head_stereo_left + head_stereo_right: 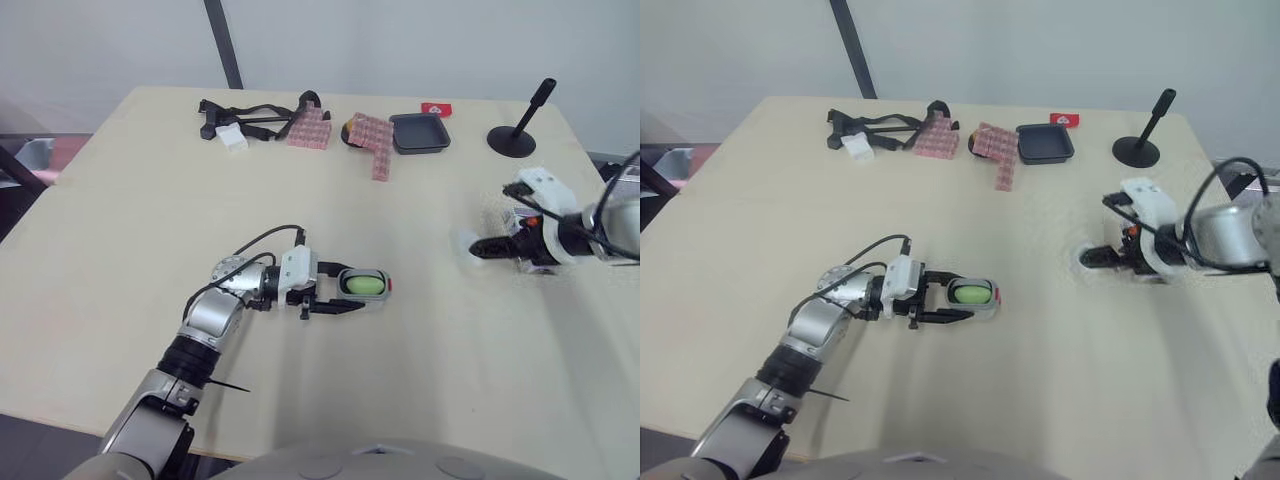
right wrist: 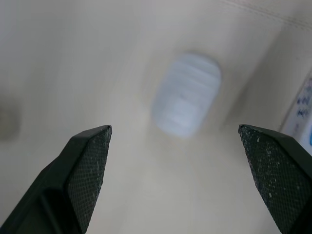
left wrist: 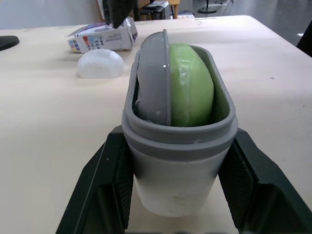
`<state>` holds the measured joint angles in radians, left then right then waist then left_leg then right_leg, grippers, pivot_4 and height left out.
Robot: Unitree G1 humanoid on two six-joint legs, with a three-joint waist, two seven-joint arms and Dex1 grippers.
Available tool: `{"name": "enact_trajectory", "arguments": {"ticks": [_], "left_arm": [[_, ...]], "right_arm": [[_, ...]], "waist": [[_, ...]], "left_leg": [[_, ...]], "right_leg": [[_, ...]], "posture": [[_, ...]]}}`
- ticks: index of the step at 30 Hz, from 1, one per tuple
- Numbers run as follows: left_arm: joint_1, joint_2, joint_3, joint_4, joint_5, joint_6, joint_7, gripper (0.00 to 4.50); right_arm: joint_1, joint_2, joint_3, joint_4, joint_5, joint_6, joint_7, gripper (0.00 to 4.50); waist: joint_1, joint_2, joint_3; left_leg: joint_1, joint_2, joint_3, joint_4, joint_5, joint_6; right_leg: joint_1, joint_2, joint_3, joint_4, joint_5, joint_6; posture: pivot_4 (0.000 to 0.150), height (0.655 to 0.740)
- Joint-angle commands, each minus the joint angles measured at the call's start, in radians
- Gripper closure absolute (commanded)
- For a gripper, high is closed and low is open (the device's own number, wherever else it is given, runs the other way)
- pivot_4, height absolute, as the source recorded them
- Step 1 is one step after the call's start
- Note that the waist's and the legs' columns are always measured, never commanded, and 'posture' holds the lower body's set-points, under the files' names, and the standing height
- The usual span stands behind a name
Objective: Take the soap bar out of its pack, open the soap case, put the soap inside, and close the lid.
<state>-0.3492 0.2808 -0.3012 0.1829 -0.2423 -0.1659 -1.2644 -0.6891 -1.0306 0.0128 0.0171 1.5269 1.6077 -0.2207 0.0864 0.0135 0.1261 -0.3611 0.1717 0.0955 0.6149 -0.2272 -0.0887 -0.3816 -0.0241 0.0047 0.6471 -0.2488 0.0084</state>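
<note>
On the counter (image 1: 120,220), the left tool (image 1: 342,288) grips the grey soap case (image 3: 175,180) by both sides, the green soap (image 3: 191,92) standing inside it. Well to the right, the right tool (image 2: 174,129) hangs with fingers spread wide above the translucent lid (image 2: 186,95), just beside the soap pack (image 3: 102,36).

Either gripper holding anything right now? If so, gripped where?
Left gripper clamps the grey soap case by its two long side walls, with the green soap inside. Right gripper is open and holds nothing; it is over the clear lid.
</note>
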Motion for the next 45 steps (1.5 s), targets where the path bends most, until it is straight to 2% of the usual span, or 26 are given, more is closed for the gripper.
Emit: {"name": "enact_trajectory", "arguments": {"ticks": [1,6,9,16,33,45], "left_arm": [[0.0,-0.005,-0.001,-0.018,-0.005,-0.022,0.014,2.59],[0.004,-0.01,-0.007,-0.026,-0.002,-0.022,0.028,2.59],[0.0,-0.011,-0.01,-0.021,-0.002,-0.024,0.031,2.59],[-0.009,-0.014,-0.016,-0.018,0.001,-0.023,0.037,2.59],[-0.016,-0.017,-0.017,-0.015,-0.005,-0.011,0.045,2.59],[-0.019,-0.019,-0.017,-0.015,-0.001,-0.006,0.05,2.59]], "right_arm": [[-0.087,0.016,0.079,0.109,0.178,-0.003,-0.148,0.03],[-0.112,0.016,0.22,0.154,0.394,-0.128,-0.364,0.03],[-0.12,0.04,0.259,0.168,0.445,-0.183,-0.443,0.03],[-0.113,0.099,0.281,0.18,0.445,-0.218,-0.54,0.03],[-0.192,0.011,0.276,0.161,0.445,-0.205,-0.548,0.03],[-0.113,0.021,0.294,0.158,0.445,-0.246,-0.585,0.03]], "waist": [[0.005,0.0,0.0],[0.016,0.0,0.0],[0.019,0.0,0.0],[0.015,-0.003,0.0],[0.022,-0.003,0.0],[0.023,-0.003,0.0]], "left_leg": [[0.0,0.0,0.0,0.0,0.0,0.0],[-0.001,0.0,0.0,0.001,0.0,0.0],[-0.002,0.0,0.0,0.001,-0.001,-0.001],[-0.002,0.0,0.0,0.002,-0.001,-0.002],[-0.005,-0.001,-0.001,0.002,-0.002,-0.003],[-0.007,-0.001,-0.001,0.002,-0.002,-0.003]], "right_leg": [[0.0,0.0,0.0,0.0,0.0,0.0],[0.0,0.0,0.0,0.0,0.0,0.001],[0.0,0.0,0.0,0.0,-0.001,0.002],[0.0,0.0,0.0,0.0,-0.001,0.003],[0.0,0.0,-0.002,-0.001,-0.002,0.005],[0.0,0.0,-0.002,-0.001,-0.002,0.006]], "posture": [[0.15,0.7374],[0.15,0.7374],[0.15,0.7374],[0.15,0.7374],[0.15,0.7374],[0.15,0.7374]]}}
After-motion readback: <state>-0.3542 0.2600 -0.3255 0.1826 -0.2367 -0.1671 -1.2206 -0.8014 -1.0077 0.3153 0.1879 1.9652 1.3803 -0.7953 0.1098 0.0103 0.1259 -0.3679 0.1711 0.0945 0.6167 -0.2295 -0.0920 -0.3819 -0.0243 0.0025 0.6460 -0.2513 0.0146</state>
